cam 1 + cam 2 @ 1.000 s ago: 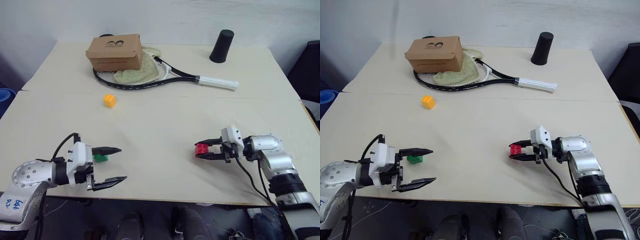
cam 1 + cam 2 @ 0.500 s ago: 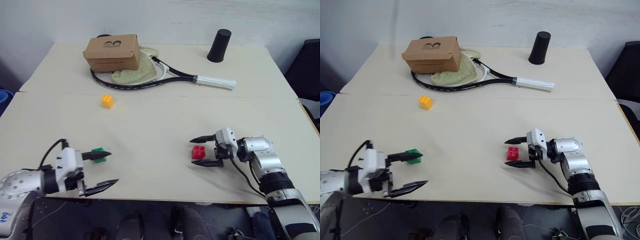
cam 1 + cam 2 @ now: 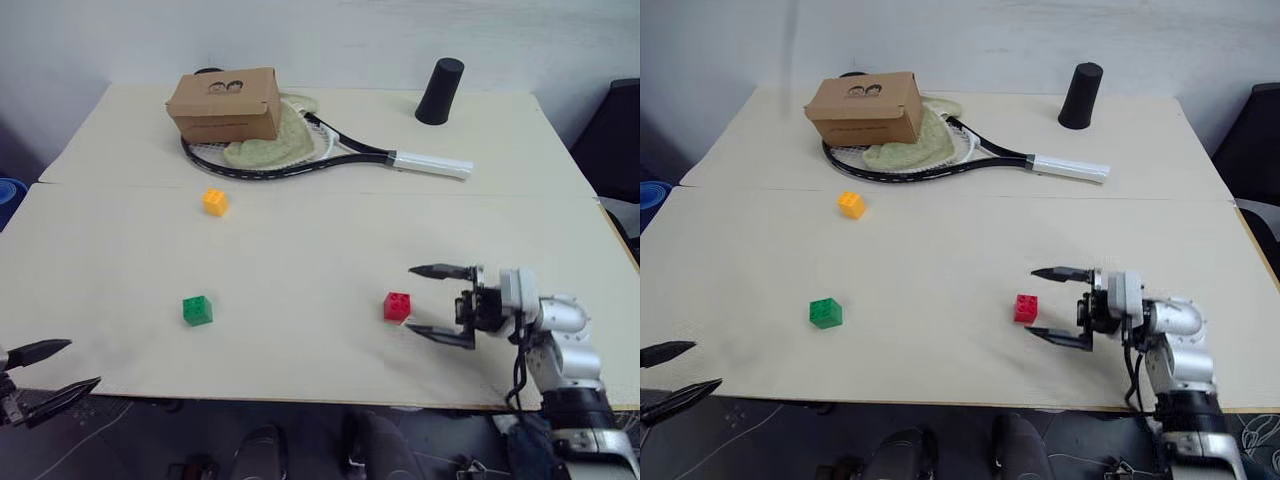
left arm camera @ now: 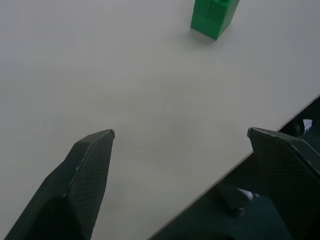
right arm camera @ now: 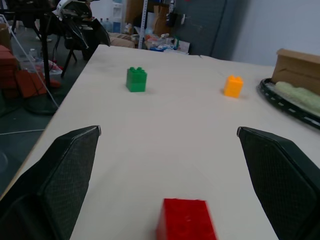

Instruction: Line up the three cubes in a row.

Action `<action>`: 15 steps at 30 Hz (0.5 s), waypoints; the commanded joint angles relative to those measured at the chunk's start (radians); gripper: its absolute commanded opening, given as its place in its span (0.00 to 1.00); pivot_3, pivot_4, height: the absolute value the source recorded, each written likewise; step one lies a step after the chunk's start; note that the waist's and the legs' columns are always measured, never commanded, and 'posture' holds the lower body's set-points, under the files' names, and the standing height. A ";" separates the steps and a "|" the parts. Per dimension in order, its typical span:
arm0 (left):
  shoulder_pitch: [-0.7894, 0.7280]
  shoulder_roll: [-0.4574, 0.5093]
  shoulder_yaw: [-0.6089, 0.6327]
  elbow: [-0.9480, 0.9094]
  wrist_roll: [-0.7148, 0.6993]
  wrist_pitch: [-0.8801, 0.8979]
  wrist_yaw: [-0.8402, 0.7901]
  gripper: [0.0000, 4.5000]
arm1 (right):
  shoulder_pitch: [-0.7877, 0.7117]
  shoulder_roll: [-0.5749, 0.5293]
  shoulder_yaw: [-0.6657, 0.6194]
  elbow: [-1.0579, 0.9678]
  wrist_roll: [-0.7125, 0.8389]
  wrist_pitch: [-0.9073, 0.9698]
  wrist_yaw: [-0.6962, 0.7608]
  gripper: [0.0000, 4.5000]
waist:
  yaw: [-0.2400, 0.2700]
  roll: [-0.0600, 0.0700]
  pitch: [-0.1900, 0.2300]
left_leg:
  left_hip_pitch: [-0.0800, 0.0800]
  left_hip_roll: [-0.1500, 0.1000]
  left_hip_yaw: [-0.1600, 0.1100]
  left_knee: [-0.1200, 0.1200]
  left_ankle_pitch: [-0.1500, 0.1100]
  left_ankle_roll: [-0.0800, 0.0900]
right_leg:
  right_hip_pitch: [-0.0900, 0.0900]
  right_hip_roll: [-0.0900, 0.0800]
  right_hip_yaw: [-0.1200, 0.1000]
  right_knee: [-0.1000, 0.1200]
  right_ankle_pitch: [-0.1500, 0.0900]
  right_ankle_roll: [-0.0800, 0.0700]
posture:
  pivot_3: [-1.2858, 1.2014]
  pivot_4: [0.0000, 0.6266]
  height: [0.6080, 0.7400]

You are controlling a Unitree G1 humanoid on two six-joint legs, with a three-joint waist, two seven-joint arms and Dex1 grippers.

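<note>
The three cubes lie apart on the cream table (image 3: 300, 250). The orange-yellow cube (image 3: 215, 201) is toward the back left, the green cube (image 3: 197, 310) at the front left and the red cube (image 3: 397, 306) at the front centre-right. My right gripper (image 3: 412, 298) is open and points left. Its fingertips stand just right of the red cube, one on each side of its line, and do not touch it. At the table's front left edge my left gripper (image 3: 85, 361) is open and empty, well apart from the green cube (image 4: 214, 14).
At the back left a brown cardboard box (image 3: 225, 104) rests on a pale green cloth (image 3: 272, 140) and a racket (image 3: 330, 152). The racket's white handle points right. A black cup (image 3: 441, 91) stands at the back right. A seam crosses the table mid-way.
My right gripper opened, let the red cube go onto the table and drew back to the right. My left gripper pulled away from the green cube, out to the table's front left edge.
</note>
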 commanded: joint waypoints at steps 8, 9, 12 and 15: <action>-0.443 -0.004 -0.344 0.038 0.046 -0.054 -0.010 1.00 | 0.011 -0.014 0.010 -0.186 0.063 0.057 -0.013 1.00 | 0.001 -0.001 -0.001 | 0.000 0.001 -0.001 -0.002 0.002 -0.001 | 0.000 -0.001 0.000 0.000 0.003 -0.002 | 0.52 0.24 1.00; -0.473 -0.009 -0.366 0.057 0.056 -0.062 -0.009 1.00 | 0.012 -0.016 0.009 -0.187 0.062 0.057 -0.014 1.00 | 0.001 -0.001 -0.001 | 0.000 0.001 0.000 -0.002 0.002 -0.002 | 0.000 0.000 0.000 0.000 0.003 -0.002 | 0.52 0.24 1.00; -0.592 -0.038 -0.467 0.144 0.096 -0.104 -0.032 1.00 | 0.015 -0.033 -0.002 -0.191 0.057 0.057 -0.017 1.00 | -0.005 -0.001 -0.001 | 0.000 0.002 0.003 -0.001 0.002 -0.002 | -0.001 0.003 0.001 0.000 0.003 -0.002 | 0.52 0.24 1.00; -0.624 -0.038 -0.519 0.175 0.100 -0.108 -0.075 1.00 | 0.016 -0.045 -0.011 -0.199 0.057 0.056 -0.028 1.00 | -0.007 -0.001 -0.001 | 0.000 0.003 0.006 0.000 0.001 -0.002 | -0.002 0.005 0.000 0.001 0.003 -0.002 | 0.52 0.24 1.00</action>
